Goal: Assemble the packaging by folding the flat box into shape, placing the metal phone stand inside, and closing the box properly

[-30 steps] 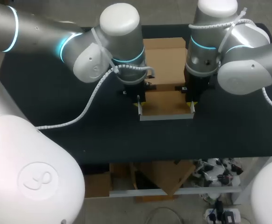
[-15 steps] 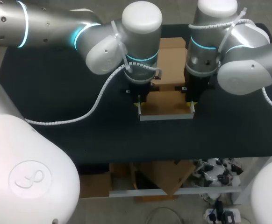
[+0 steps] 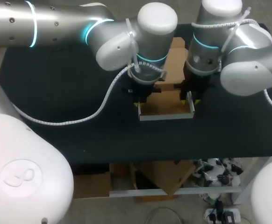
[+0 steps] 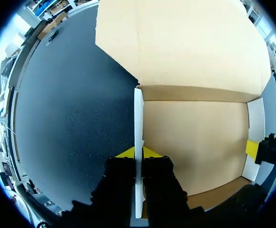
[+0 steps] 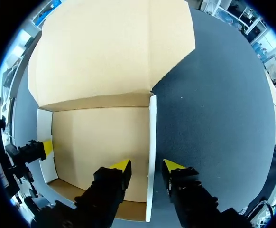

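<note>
Left gripper [image 4: 138,159], now swung inward, pinches the box's [image 3: 166,106] left wall [image 4: 138,118]; right gripper [image 5: 146,167], fingers spread, straddles the right wall [image 5: 151,137] (shaping unfinished).

Bright even light (shadows faint), no glare on the box [image 4: 190,42].

You see one cardboard box [image 3: 166,103] on one dark surface [image 3: 56,107]. Two arms: left arm [image 3: 56,23], right arm [image 3: 248,60]. Two grippers: left gripper [image 4: 138,153], right gripper [image 5: 147,165]. Four fingers [image 5: 110,183] total, two per gripper, each with one yellow tip [image 5: 172,165]. Box parts: two white side walls, left wall [image 4: 138,118] and right wall [image 5: 151,142], one between each pair of fingers; one lid flap [image 4: 190,42] ahead of fingers.
</note>
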You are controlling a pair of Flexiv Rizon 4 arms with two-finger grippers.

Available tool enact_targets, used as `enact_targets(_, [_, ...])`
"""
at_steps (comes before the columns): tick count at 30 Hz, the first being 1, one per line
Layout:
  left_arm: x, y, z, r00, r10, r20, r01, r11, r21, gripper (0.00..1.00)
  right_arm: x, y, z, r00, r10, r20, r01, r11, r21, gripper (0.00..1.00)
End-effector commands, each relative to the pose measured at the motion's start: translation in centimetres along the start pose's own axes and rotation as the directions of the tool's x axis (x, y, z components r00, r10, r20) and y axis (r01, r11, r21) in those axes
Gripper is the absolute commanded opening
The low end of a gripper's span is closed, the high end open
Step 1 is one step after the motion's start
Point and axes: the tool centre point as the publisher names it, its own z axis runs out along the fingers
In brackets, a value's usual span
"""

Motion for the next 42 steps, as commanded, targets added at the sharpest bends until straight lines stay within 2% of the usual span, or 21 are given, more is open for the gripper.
enact_targets(1, [0.1,0.1,0.3,0.998,0.002,0.067,-0.002,1.000,0.008,0.00,-0.6,-0.8,-0.8,1.000,-0.012,-0.027,0.011,0.999,-0.033,0.51])
enact_targets(3, [0.0,0.1,0.3,0.998,0.005,0.064,-0.005,1.000,0.009,0.00,-0.8,-0.9,-1.1,0.999,-0.020,-0.046,0.017,0.999,-0.050,0.59])
enact_targets(13, [-0.6,0.1,0.0,0.999,0.016,0.039,-0.017,1.000,0.007,0.00,-1.4,-1.2,-2.4,0.995,-0.055,-0.079,0.047,0.994,-0.100,0.80])
enact_targets(17, [-0.7,0.1,-0.1,0.999,0.023,0.030,-0.023,1.000,0.008,0.00,-1.6,-1.3,-3.3,0.990,-0.087,-0.114,0.072,0.988,-0.135,0.96])
enact_targets(20, [-0.9,0.0,-0.1,0.999,0.026,0.023,-0.027,1.000,0.008,0.00,-1.8,-1.5,-4.1,0.984,-0.116,-0.137,0.092,0.982,-0.166,1.00])
enact_targets(30, [-1.6,0.0,-0.1,0.999,0.039,0.002,-0.039,0.999,0.008,0.00,-2.9,-1.8,-5.2,0.947,-0.239,-0.212,0.183,0.950,-0.252,1.00])
enact_targets(34, [-1.8,0.0,0.0,0.999,0.042,-0.002,-0.042,0.999,0.004,0.00,-3.2,-2.0,-5.9,0.914,-0.338,-0.223,0.267,0.917,-0.298,1.00])
enact_targets(36, [-1.9,0.0,0.0,0.999,0.047,-0.004,-0.047,0.999,0.001,0.00,-3.2,-2.2,-6.3,0.885,-0.407,-0.224,0.326,0.888,-0.325,1.00])
enact_targets(42, [-2.0,-0.1,0.1,0.999,0.053,-0.008,-0.053,0.999,-0.001,0.00,-3.8,-3.1,-7.8,0.770,-0.593,-0.237,0.460,0.772,-0.438,1.00])
